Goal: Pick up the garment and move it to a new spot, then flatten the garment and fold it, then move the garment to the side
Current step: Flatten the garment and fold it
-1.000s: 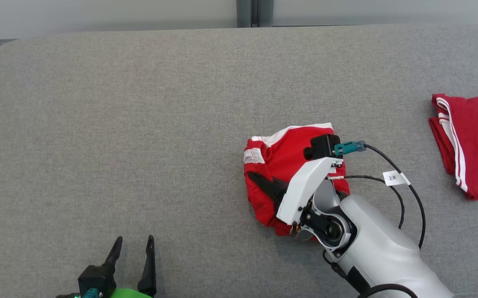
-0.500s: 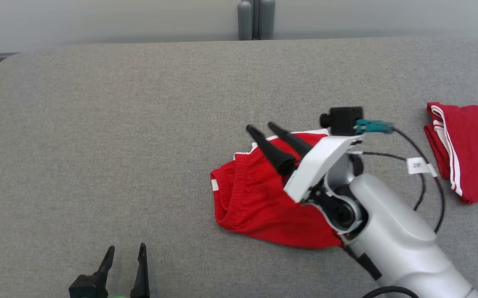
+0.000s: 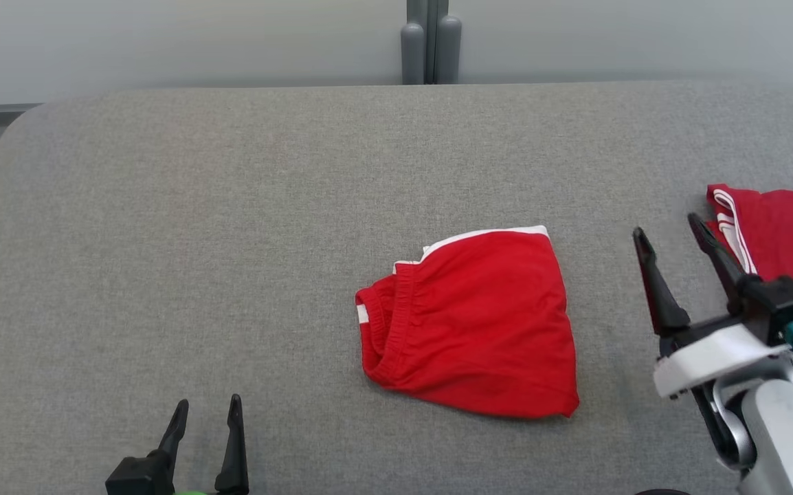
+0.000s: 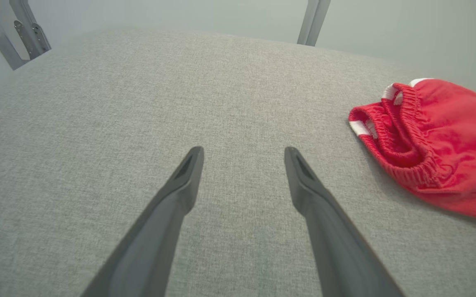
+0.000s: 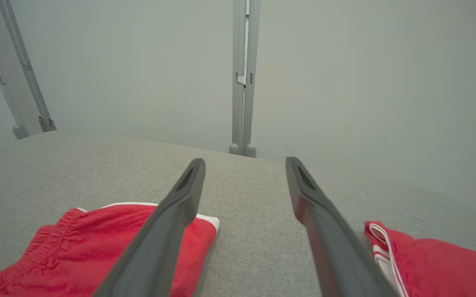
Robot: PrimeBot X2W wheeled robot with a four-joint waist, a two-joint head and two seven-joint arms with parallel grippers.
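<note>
You lose the body of the left end effector (image 3: pixel 209 400) below the near edge of the head view. The second red garment (image 3: pixel 781 234) on the right runs off that view's right edge, and a finger (image 3: pixel 718 251) of the right end effector (image 3: pixel 666 225) covers part of its left border. The left wrist view crops the red shorts (image 4: pixel 436 140) on the right. In the right wrist view a finger hides part of the shorts, and the bottom edge cuts both garments.
</note>
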